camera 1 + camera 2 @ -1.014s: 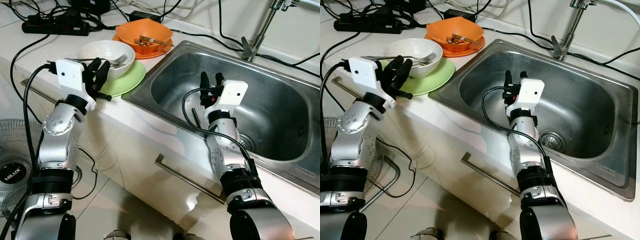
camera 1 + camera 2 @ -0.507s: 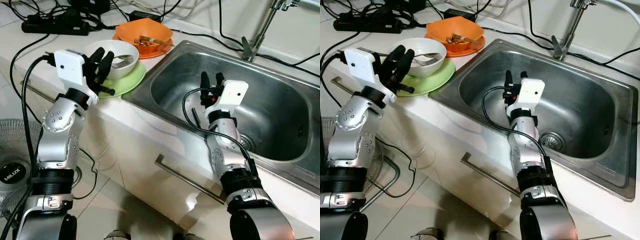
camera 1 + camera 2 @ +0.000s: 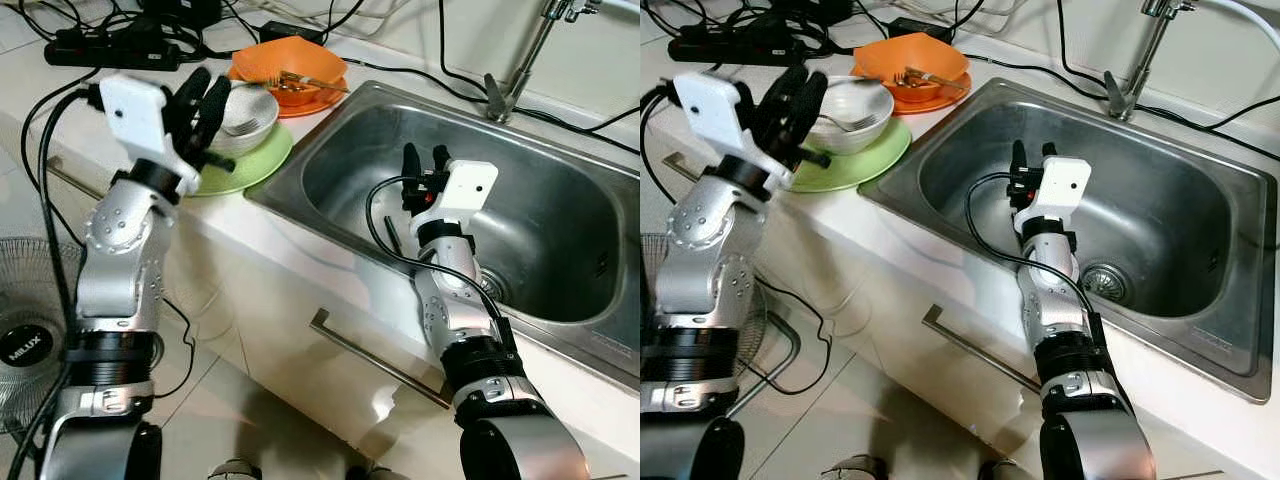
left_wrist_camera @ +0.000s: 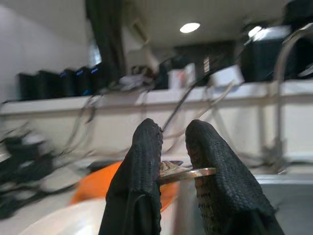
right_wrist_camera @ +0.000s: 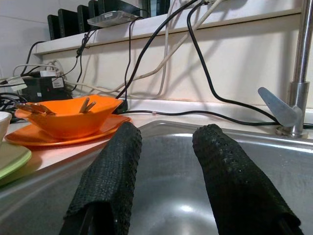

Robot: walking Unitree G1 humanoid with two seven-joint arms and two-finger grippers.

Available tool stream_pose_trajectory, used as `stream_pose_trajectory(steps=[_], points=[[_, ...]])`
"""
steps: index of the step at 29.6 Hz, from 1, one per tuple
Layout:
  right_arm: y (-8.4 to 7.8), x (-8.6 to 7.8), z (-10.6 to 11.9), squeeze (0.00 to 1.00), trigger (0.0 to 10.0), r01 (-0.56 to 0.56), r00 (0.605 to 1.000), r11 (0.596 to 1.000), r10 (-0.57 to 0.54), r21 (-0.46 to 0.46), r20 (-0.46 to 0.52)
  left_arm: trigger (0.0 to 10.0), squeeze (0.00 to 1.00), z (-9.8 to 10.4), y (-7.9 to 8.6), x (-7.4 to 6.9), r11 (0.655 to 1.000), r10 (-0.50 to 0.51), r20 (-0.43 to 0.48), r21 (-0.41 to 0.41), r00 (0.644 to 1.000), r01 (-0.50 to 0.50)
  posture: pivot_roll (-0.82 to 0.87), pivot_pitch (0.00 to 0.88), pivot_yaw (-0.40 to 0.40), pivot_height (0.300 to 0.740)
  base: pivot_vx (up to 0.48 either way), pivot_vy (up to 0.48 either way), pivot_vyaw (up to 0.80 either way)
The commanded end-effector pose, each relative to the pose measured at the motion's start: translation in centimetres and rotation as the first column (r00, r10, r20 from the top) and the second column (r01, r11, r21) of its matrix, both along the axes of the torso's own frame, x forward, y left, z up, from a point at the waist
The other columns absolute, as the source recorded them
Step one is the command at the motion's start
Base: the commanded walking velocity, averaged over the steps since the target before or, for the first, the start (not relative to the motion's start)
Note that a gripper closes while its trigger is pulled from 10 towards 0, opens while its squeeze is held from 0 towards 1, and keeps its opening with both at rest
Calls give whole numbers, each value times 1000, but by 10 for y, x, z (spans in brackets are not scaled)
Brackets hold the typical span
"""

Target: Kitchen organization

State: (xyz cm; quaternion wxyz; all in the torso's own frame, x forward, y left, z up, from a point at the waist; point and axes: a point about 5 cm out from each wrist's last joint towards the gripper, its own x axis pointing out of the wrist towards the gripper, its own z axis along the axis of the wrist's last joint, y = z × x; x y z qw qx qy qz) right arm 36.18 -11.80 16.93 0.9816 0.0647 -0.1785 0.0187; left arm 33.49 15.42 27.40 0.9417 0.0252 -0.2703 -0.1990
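A white bowl (image 3: 250, 112) stands on a green plate (image 3: 255, 165) on the counter left of the sink (image 3: 560, 200). My left gripper (image 3: 207, 85) is raised at the bowl's near-left rim. In the left wrist view it (image 4: 173, 129) is shut on a metal spoon (image 4: 188, 172), held clear of the bowl. My right gripper (image 3: 422, 160) hangs inside the sink's left half, open, with nothing between its fingers (image 5: 110, 171).
Behind the white bowl an orange bowl (image 3: 290, 68) with cutlery sits on an orange plate. The tap (image 3: 515, 70) stands behind the sink. A power strip (image 3: 100, 50) and cables cross the back counter. A fan (image 3: 25, 335) stands on the floor at left. A drawer handle (image 3: 370, 360) runs below the counter.
My left arm has risen and swung toward the bowl with a spoon pinched in its fingers, lifting the spoon up. The right arm has not moved.
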Motion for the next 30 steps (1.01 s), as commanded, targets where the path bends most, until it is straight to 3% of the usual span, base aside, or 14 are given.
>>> stream_pose_trajectory(steps=[1, 4, 9, 10, 14, 17, 21, 30], points=[[-2, -1, -9, 0, 10000, 12, 999, 1000, -11, 11, -41, 10000, 0, 11, -15, -3, 998, -63, 34, 5, 997, 63, 138, 95, -47, 740, 0, 0, 0], [-2, -1, -9, 0, 10000, 15, 999, 1000, -15, 1, -38, 10000, 0, 10, -32, -2, 990, -138, 21, -16, 990, 138, 134, 93, -43, 740, 0, 0, 0], [-4, -1, -8, 0, 10000, 20, 999, 1000, -21, -16, -35, 10000, 0, 6, -45, -2, 980, -195, -1, -27, 981, 195, 128, 90, -37, 740, 0, 0, 0], [-6, 0, -7, 1000, 10000, 21, 999, 999, -22, -37, -26, 10000, 0, 5, -49, -2, 977, -208, -9, -38, 978, 208, 126, 90, -37, 740, 0, 0, 0], [-8, 0, -4, 1000, 10000, 21, 1000, 997, -22, -72, -5, 10000, 0, 4, -52, -2, 975, -219, -15, -50, 976, 218, 127, 89, -37, 740, 0, 0, 0], [-10, 0, 5, 1000, 10000, 25, 998, 983, -15, -183, 57, 10000, 0, 2, -54, -2, 972, -228, -22, -58, 973, 226, 128, 89, -37, 740, 0, 0, 0], [-8, -1, 17, 1000, 10000, 54, 989, 939, -4, -341, 146, 10000, 0, 0, -55, -3, 970, -237, -31, -71, 971, 234, 123, 89, -35, 740, 0, 0, 0], [0, -5, 26, 1000, 10000, 43, 970, 872, 81, -487, 231, 10000, 0, -5, -61, -5, 963, -262, -48, -83, 964, 257, 117, 84, -35, 740, 0, 0, 0]])
